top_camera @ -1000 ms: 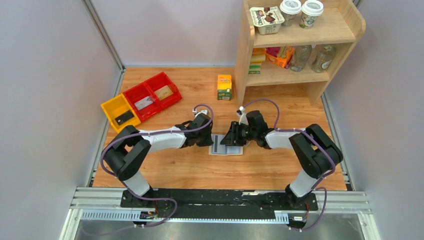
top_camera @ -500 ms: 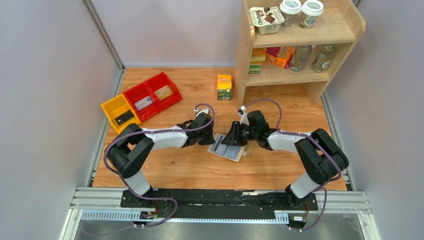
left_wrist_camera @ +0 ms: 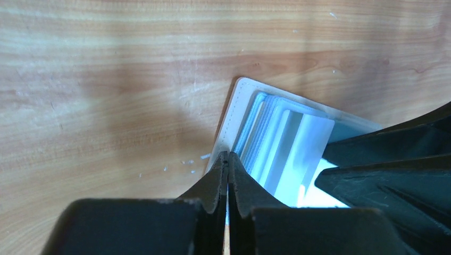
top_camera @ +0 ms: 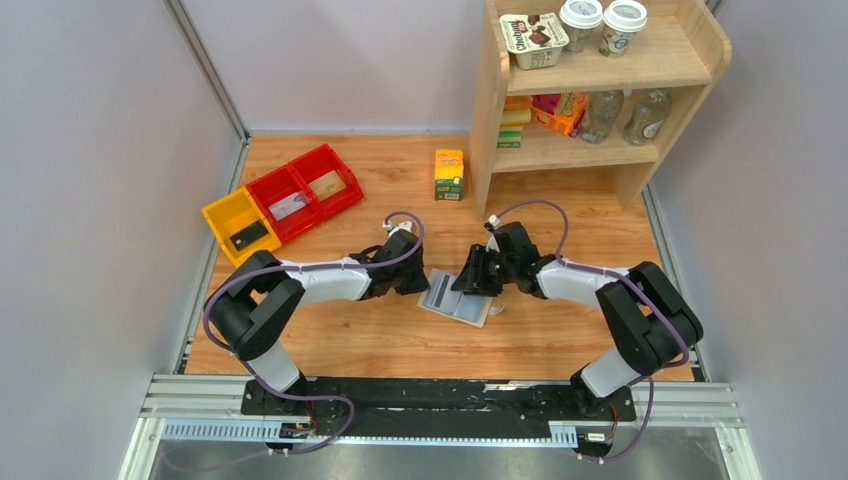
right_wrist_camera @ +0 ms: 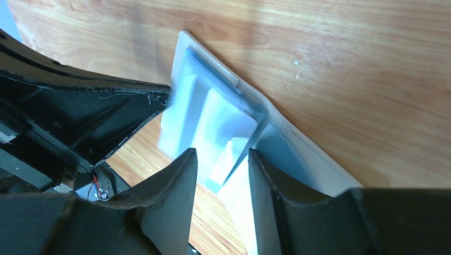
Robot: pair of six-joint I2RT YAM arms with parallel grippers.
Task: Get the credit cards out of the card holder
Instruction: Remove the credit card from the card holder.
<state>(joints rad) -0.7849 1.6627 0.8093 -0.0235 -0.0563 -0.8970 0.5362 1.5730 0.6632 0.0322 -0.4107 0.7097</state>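
The card holder [top_camera: 458, 303] lies spread open and skewed on the table between my two grippers, beige outside [left_wrist_camera: 234, 114] and pale blue inside [right_wrist_camera: 183, 114]. Whitish credit cards [left_wrist_camera: 300, 146] sit in its pockets, and one shows a dark stripe [top_camera: 440, 291]. My left gripper [top_camera: 424, 283] is shut, its tips [left_wrist_camera: 227, 158] pinching the holder's beige left edge. My right gripper [top_camera: 472, 287] stands open over the holder's inside, its fingers [right_wrist_camera: 220, 162] on either side of a whitish card corner [right_wrist_camera: 228, 154] without touching it.
Red bins [top_camera: 305, 190] and a yellow bin [top_camera: 238, 225], each holding a card, stand at the back left. A small juice carton [top_camera: 449, 174] stands beside a wooden shelf [top_camera: 590, 150] stocked with cups and bottles at the back right.
The card holder has turned from lying square to skewed, its left edge pulled by my left gripper, which has stayed shut. My right gripper has shifted slightly right and stays open.
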